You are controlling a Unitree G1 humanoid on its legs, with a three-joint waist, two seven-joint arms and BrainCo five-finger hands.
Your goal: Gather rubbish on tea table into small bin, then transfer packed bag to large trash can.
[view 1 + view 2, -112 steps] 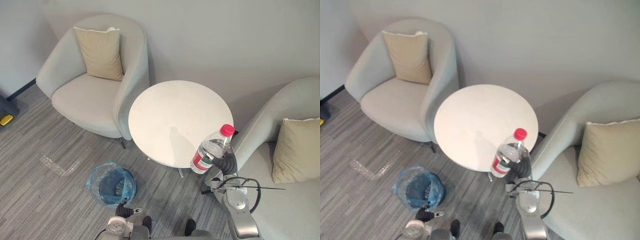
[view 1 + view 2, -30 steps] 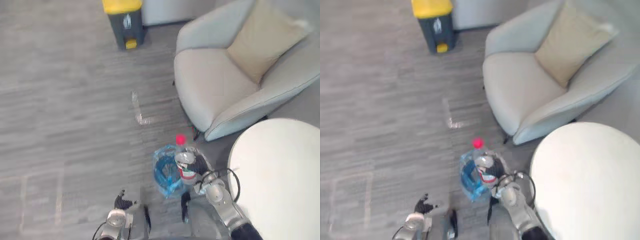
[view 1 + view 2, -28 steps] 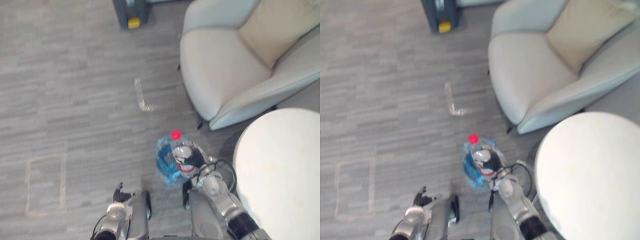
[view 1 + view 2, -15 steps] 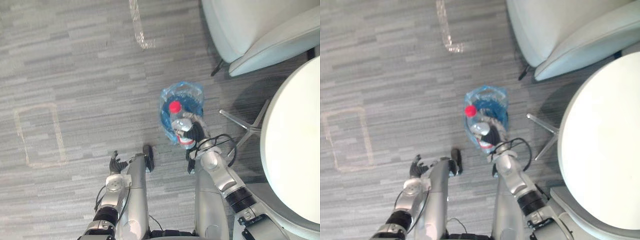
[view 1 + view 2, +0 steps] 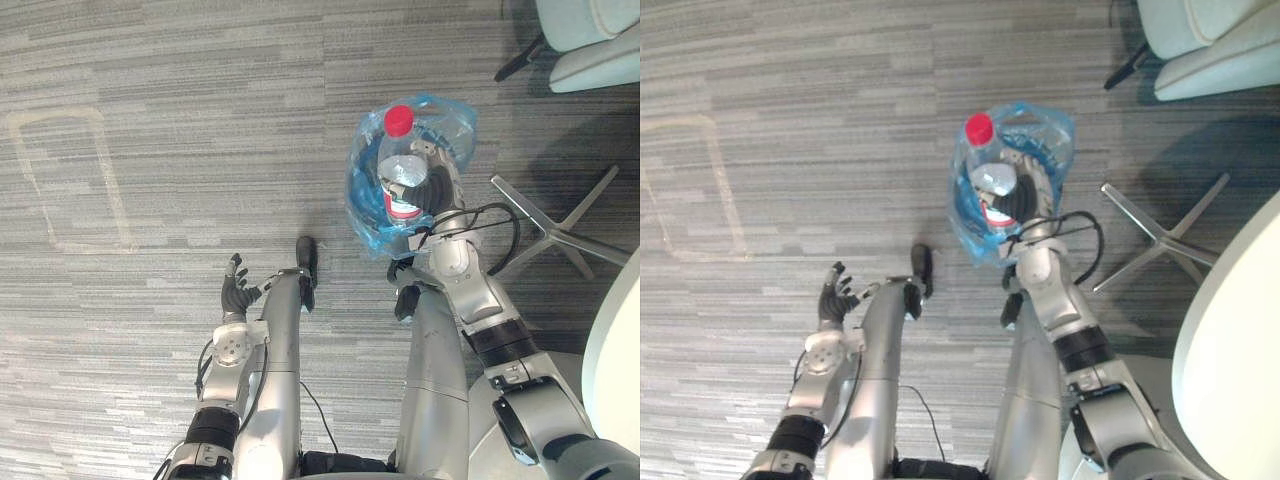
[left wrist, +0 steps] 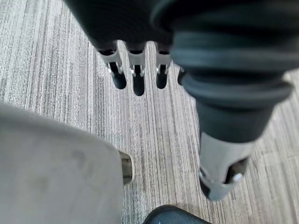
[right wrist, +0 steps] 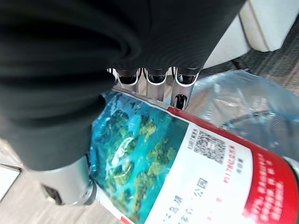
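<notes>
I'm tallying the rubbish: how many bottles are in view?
1: the bottle is gripped in the right hand, above the blue-bagged bin. More could lie hidden inside the bin.

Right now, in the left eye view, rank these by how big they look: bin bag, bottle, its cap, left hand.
Blue bin bag
bottle, though held nearer the camera
left hand
red cap, much smaller than the hand

A clear plastic bottle (image 5: 403, 172), red-capped and red-labelled, is gripped round its label by the right hand (image 5: 437, 185); it is held over the blue-bagged small bin (image 5: 458, 128).
</notes>
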